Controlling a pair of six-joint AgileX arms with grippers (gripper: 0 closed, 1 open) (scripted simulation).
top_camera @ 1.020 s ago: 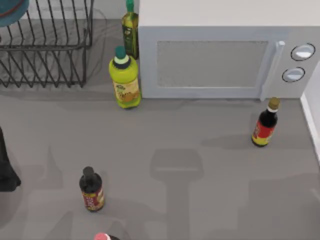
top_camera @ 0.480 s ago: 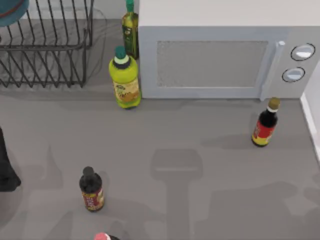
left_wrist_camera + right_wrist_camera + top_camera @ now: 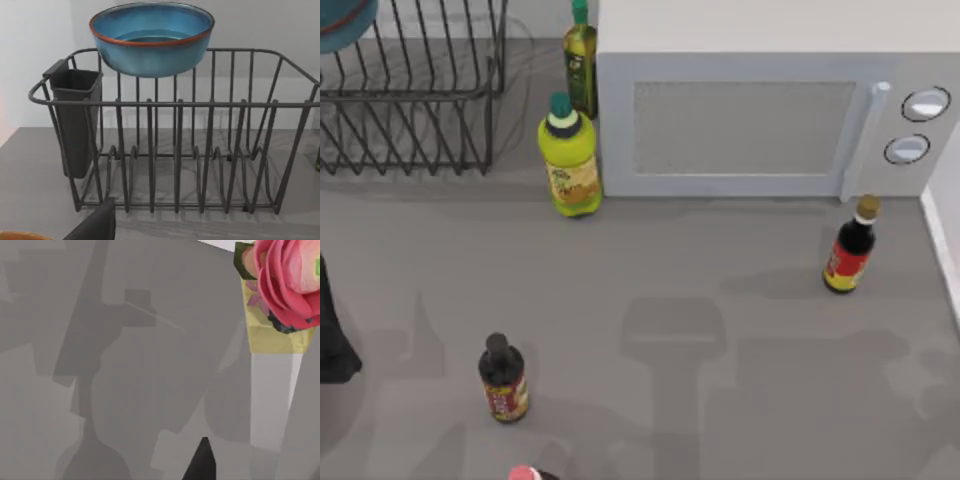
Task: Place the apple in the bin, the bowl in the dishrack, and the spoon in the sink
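Note:
The blue-teal bowl (image 3: 151,39) with its reddish-brown rim rests upright on the far top edge of the dark wire dishrack (image 3: 175,150). From above, the bowl (image 3: 342,20) sits at the rack's (image 3: 415,100) far side, left of the middle. My left arm (image 3: 332,340) stands at the table's left edge, in front of the rack and apart from it. A dark part of my left gripper (image 3: 95,226) juts in just short of the rack. A dark tip of my right gripper (image 3: 200,462) hangs over bare grey table. The apple, spoon, bin and sink are out of view.
A white microwave (image 3: 770,110) fills the back right. A green bottle (image 3: 570,155) and an olive-oil bottle (image 3: 580,60) stand beside it. Dark red-labelled bottles stand at the right (image 3: 850,248) and front left (image 3: 503,380). A pink flower in a yellow pot (image 3: 285,285) stands near my right gripper.
Only the arm shadows at the table's lower right have shifted leftward. The bowl, rack, bottles and left arm have not moved.

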